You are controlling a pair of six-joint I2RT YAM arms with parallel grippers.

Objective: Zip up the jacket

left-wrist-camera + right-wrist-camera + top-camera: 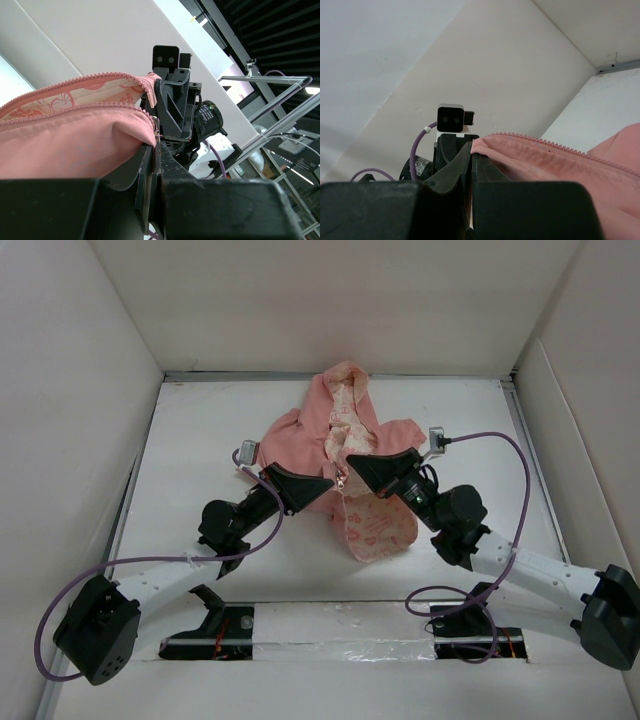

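1. On the left, the left arm (160, 580) reaches from its base toward the middle of the table (200, 430), with a purple cable (45, 625) looping beside it.
2. We see the left gripper (325, 483) with its fingers pressed together on one pink front edge of the jacket (295, 440). In the left wrist view the fabric bunches where they clamp it, just under a row of zipper teeth (75, 107).
3. The jacket lies at the middle of the table, toward the far wall. Its hood (345, 380) points away from the arms and a short sleeve spreads to each side.
4. Its front is open, so we see the cream lining (380, 530) with its pink print. One flap of it spreads toward the near edge, below the grippers.
5. The two rows of teeth run apart along the opening and come close together at the grippers.
6. The right gripper (354, 463) faces the left one, nearly tip to tip, and pinches the other front edge. In the right wrist view its fingers are squeezed on the pink hem.
7. On the right, the right arm (530, 565) stretches back to its base.
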